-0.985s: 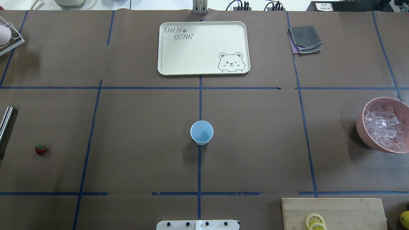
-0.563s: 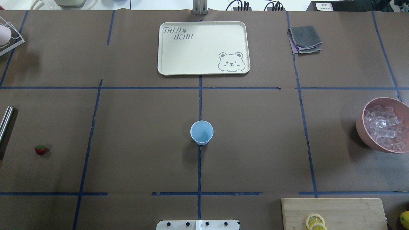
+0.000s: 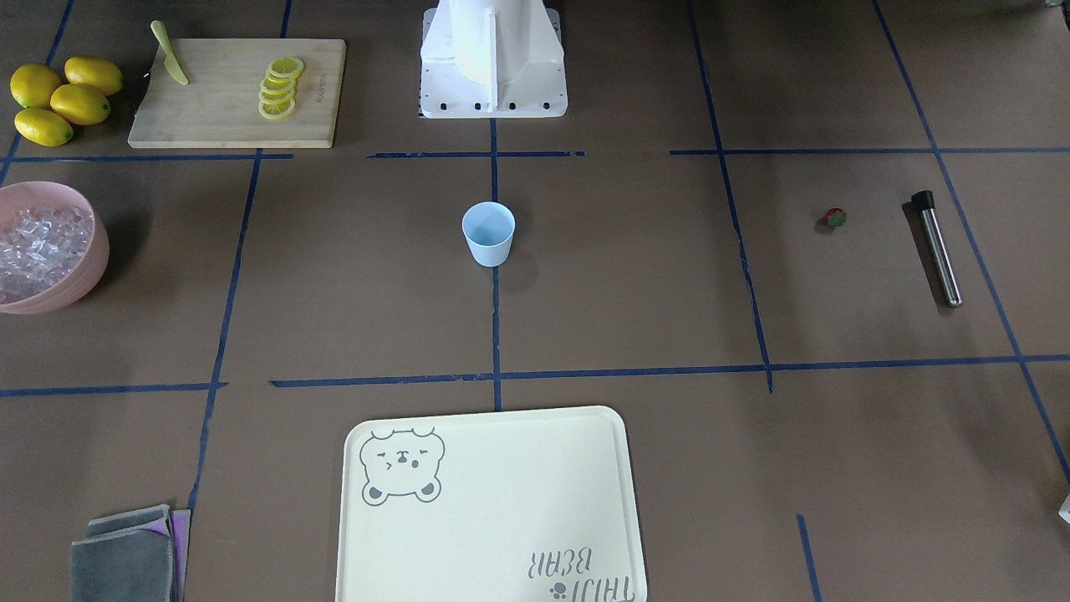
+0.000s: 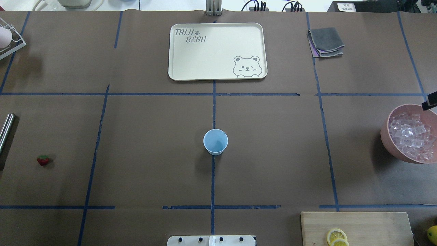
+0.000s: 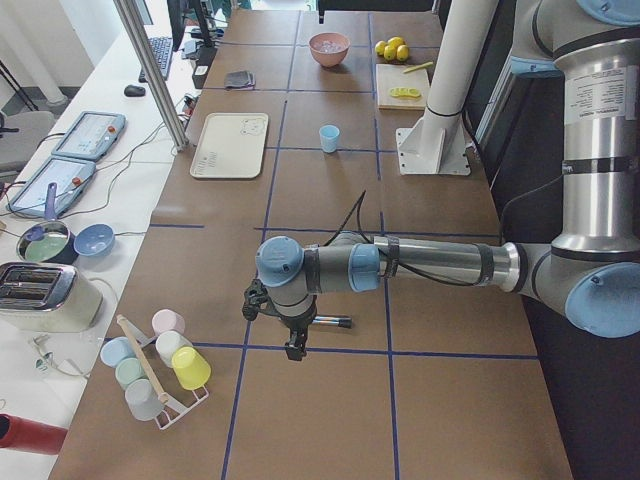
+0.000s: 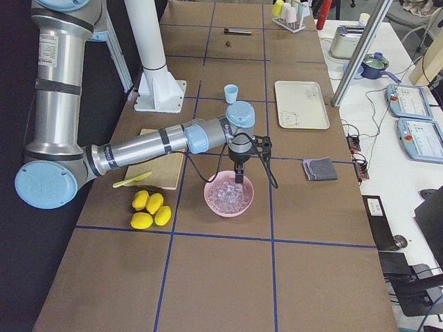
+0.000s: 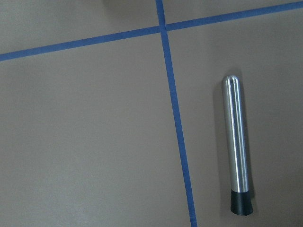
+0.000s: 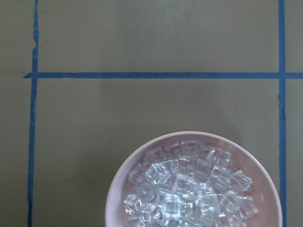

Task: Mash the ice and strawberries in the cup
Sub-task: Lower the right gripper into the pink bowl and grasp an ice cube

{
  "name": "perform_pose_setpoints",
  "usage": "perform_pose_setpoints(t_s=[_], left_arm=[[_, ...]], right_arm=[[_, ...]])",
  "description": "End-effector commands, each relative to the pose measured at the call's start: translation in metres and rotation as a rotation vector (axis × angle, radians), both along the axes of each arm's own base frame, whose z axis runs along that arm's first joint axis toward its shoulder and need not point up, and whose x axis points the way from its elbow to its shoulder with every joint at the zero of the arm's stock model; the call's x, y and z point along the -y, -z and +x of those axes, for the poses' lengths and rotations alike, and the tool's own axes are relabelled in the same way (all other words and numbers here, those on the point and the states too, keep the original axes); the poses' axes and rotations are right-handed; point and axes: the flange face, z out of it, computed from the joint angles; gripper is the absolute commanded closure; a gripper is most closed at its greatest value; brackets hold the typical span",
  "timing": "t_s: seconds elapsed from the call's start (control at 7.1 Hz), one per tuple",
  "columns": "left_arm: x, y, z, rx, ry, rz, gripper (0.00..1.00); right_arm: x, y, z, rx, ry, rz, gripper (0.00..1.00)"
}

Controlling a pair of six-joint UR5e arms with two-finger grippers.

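Note:
The light-blue cup [image 4: 215, 141] stands upright and empty at the table's middle; it also shows in the front view [image 3: 488, 234]. The tiny red strawberry [image 4: 43, 160] lies far left beside a steel muddler [image 4: 6, 131]. The ice [image 4: 411, 136] fills a pink bowl [image 4: 385, 140] at the far right. My right gripper [image 6: 239, 181] hangs over the bowl's far rim; only a black sliver of it [image 4: 429, 101] shows overhead, and I cannot tell whether it is open or shut. My left gripper [image 5: 296, 350] hovers over the muddler [image 7: 236, 146]; I cannot tell its state. Neither wrist view shows fingers.
A cream bear tray [image 4: 217, 51] lies at the far middle, folded grey cloths [image 4: 326, 41] to its right. A cutting board [image 3: 234, 92] with lemon slices and a knife, and whole lemons [image 3: 58, 99], sit near the robot base [image 3: 493, 58]. A cup rack [image 5: 160, 365] stands at the left end.
A black part of my right gripper has come into the overhead view at the right edge, above the pink bowl's far rim. The cup, strawberry and muddler have not moved.

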Motion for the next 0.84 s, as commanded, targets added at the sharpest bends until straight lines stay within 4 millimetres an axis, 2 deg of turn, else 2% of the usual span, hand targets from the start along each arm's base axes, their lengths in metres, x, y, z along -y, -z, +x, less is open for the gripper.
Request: perform_pose_setpoints(t_s=[0.0,0.28,0.42,0.7], left_arm=[[0.000,0.000,0.000,0.000,0.001,0.000,0.00],[0.000,0.000,0.000,-0.001,0.001,0.000,0.00],[0.000,0.000,0.000,-0.001,0.001,0.000,0.00],[0.000,0.001,0.000,-0.001,0.001,0.002,0.00]], right_arm=[[-0.012,-0.011,-0.038,-0.009,-0.051,-0.025,0.01],[-0.015,-0.026,-0.064,-0.069,-0.054,-0.029,0.05],[-0.013,-0.037,-0.066,-0.069,-0.053,-0.022,0.10],[-0.014,-0.047,-0.073,-0.065,-0.038,-0.015,0.15]])
